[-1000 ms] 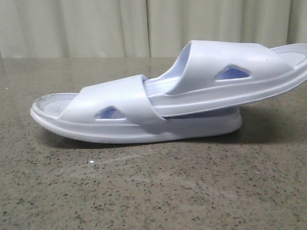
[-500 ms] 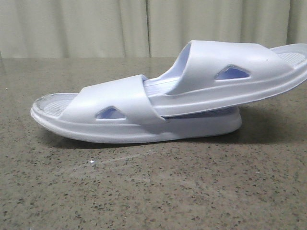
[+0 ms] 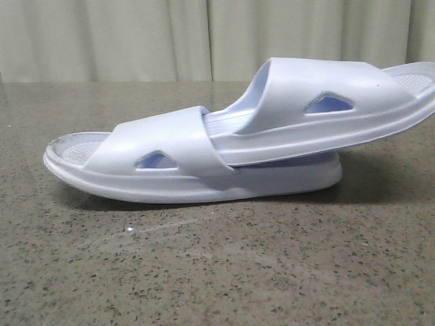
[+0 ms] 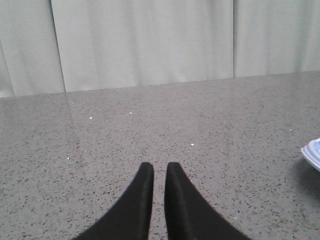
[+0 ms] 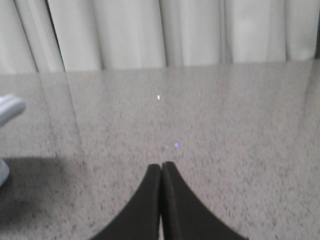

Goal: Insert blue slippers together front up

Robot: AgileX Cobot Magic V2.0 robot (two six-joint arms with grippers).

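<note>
The left gripper (image 4: 159, 172) is hovering over bare table (image 4: 100, 140) with its two black fingers (image 4: 142, 195) drawn nearly together, only a thin slit showing between them and nothing caught there; a pale sliver of slipper (image 4: 312, 152) is peeking in at the edge of its wrist view, well apart from the tips. In the front view, the slippers (image 3: 231, 139) are lying nested on the speckled table (image 3: 204, 272), filling most of the frame: the lower slipper (image 3: 122, 170) is resting flat on its sole with its strap (image 3: 163, 146) toward the left, and the upper slipper (image 3: 326, 109) is poking one end under that strap and tilting upward to the right, its far end lifting clear of the lower sole. A triangular cutout is showing in the side of each strap. Pale curtains (image 3: 204, 37) are hanging behind the table. The right gripper (image 5: 161, 167) is also hovering above bare table, its fingers (image 5: 150, 200) pressed tip to tip and clenched on nothing, with a slipper end (image 5: 10, 107) showing at the edge of its view, well away from it.
</note>
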